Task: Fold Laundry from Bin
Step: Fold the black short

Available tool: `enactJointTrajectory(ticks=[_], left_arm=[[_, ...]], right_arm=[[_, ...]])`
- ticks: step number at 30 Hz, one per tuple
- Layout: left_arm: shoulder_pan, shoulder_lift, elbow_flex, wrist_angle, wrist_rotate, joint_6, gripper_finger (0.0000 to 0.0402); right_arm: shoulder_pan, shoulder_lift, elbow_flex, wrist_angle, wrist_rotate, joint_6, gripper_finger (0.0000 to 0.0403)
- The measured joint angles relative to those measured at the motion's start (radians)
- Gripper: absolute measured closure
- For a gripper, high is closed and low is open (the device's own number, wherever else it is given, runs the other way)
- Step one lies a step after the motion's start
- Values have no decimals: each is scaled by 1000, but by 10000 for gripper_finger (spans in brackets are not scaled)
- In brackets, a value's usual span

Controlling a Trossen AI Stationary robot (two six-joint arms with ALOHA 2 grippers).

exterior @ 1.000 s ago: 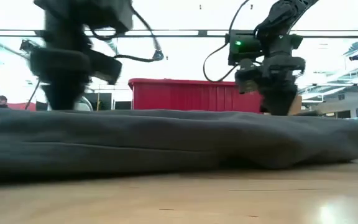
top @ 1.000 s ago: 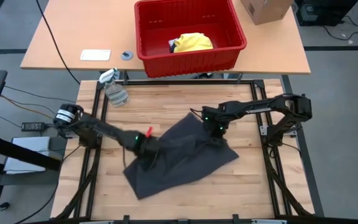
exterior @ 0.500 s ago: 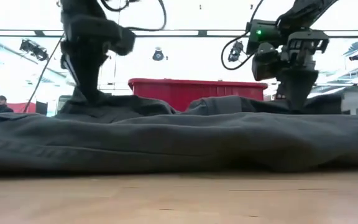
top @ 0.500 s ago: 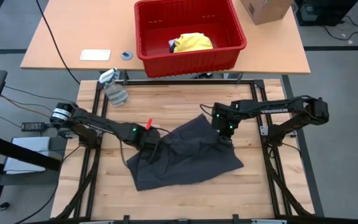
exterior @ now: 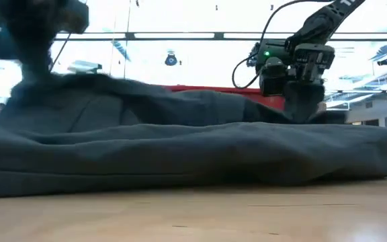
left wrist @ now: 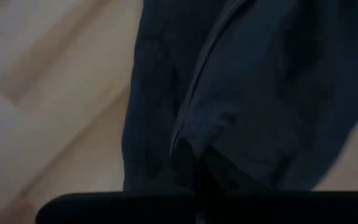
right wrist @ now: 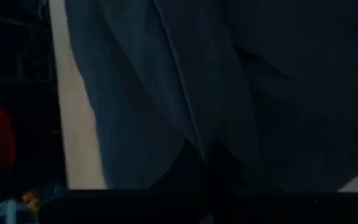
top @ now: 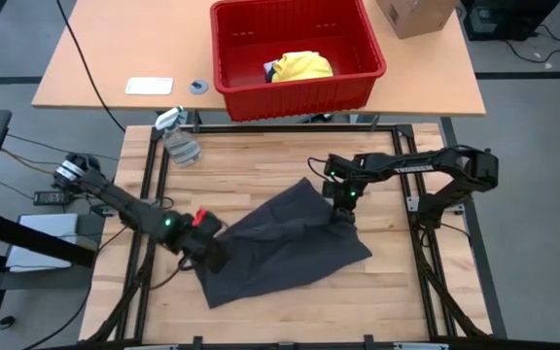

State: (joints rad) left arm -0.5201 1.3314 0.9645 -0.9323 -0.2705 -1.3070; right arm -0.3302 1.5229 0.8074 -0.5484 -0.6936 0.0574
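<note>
A: Dark grey garment [top: 285,238] lies spread on the wooden table [top: 261,160], well in front of the red bin [top: 297,49]. Soft, limp; drapes.

B: Left gripper [top: 210,250] pinches its near-left edge; right gripper [top: 341,214] clamps the far-right edge. Best hold: hems, corners.

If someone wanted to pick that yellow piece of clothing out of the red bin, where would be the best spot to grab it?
Probably from straight above, pinching the top of the yellow garment. It lies bunched in a mound on the floor of the red bin, whose high walls block any sideways approach. The raised folds give the fingers cloth to close on. Both grippers are busy at the dark grey garment.
</note>
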Motion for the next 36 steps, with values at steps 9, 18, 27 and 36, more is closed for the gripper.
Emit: enactJointTrajectory(ticks=[9,18,27,36], left_arm=[[-23,3,-209,233,-6,-140,401],[147,-54,-149,86,-15,170,401],[497,-54,-201,347,62,633,401],[554,-72,-184,392,225,713,401]], right_arm=[[-35,141,0,273,141,155,391],[-55,9,0,241,188,292,391],[-197,-106,1,114,408,288,391],[-202,-192,1,-149,484,175,391]])
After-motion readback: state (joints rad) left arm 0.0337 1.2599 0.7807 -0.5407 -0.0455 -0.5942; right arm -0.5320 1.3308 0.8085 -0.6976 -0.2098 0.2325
